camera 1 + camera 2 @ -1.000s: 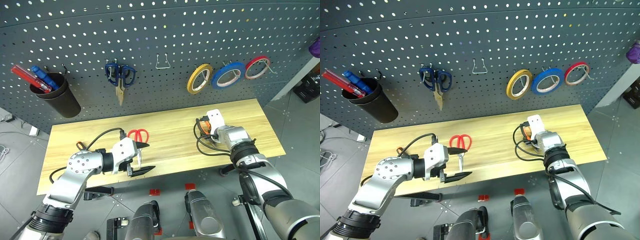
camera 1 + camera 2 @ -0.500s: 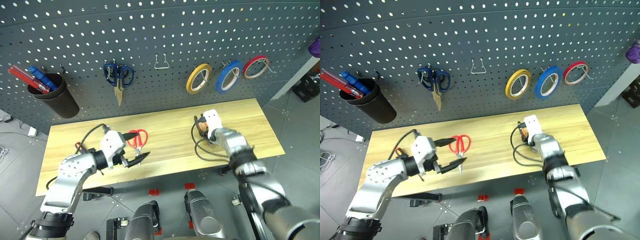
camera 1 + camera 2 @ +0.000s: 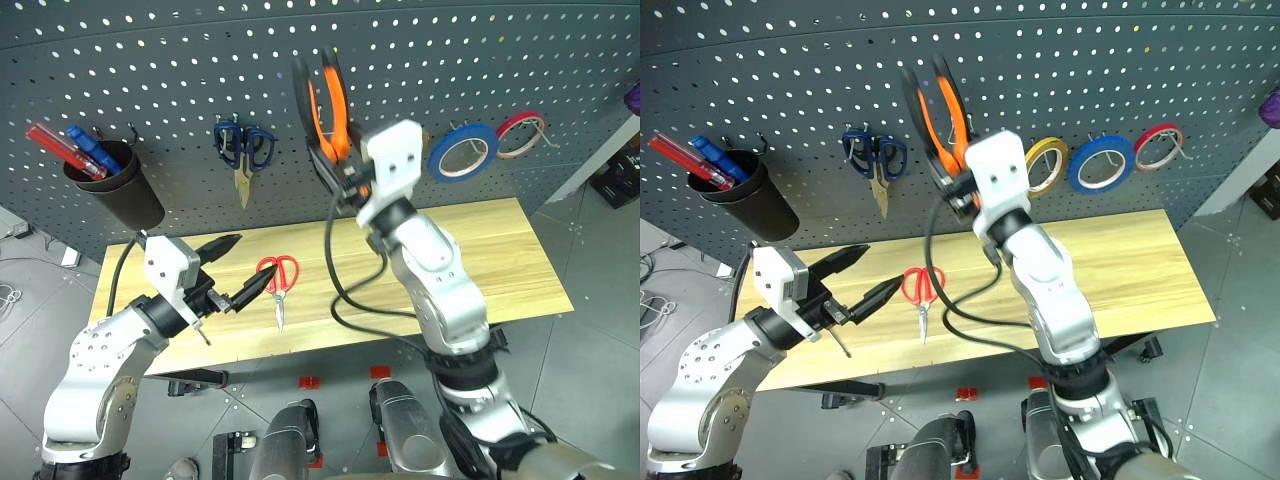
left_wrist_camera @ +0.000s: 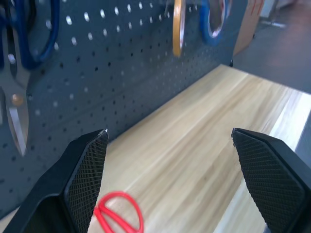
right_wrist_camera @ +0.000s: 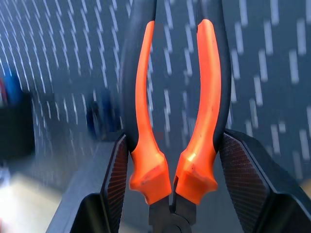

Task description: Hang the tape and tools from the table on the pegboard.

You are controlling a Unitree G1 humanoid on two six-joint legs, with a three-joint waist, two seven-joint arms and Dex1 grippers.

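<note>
My right gripper (image 3: pixel 341 168) is raised in front of the pegboard (image 3: pixel 150 60) and shut on the orange-and-black pliers (image 3: pixel 330 100), whose handles point up. In the right wrist view its black fingers (image 5: pixel 116 184) press the handles of the pliers (image 5: pixel 146 121) from both sides. The red-looped scissors (image 3: pixel 277 280) lie flat on the table (image 3: pixel 480 260). Just left of them my left gripper (image 3: pixel 250 262) hovers open and holds nothing. The blue tape (image 3: pixel 463 152) hangs on the pegboard to the right of the pliers.
Blue-looped scissors (image 3: pixel 243 148) hang at the board's upper left. A black cup (image 3: pixel 110 185) holding red and blue sticks hangs further left. A yellow tape ring (image 3: pixel 1045 165) and a red tape ring (image 3: pixel 517 133) flank the blue one. A black cable trails from my right wrist.
My right arm swung up and to the left from the table, lifting the pliers in front of the pegboard. My left gripper rose a little and turned, still open.
</note>
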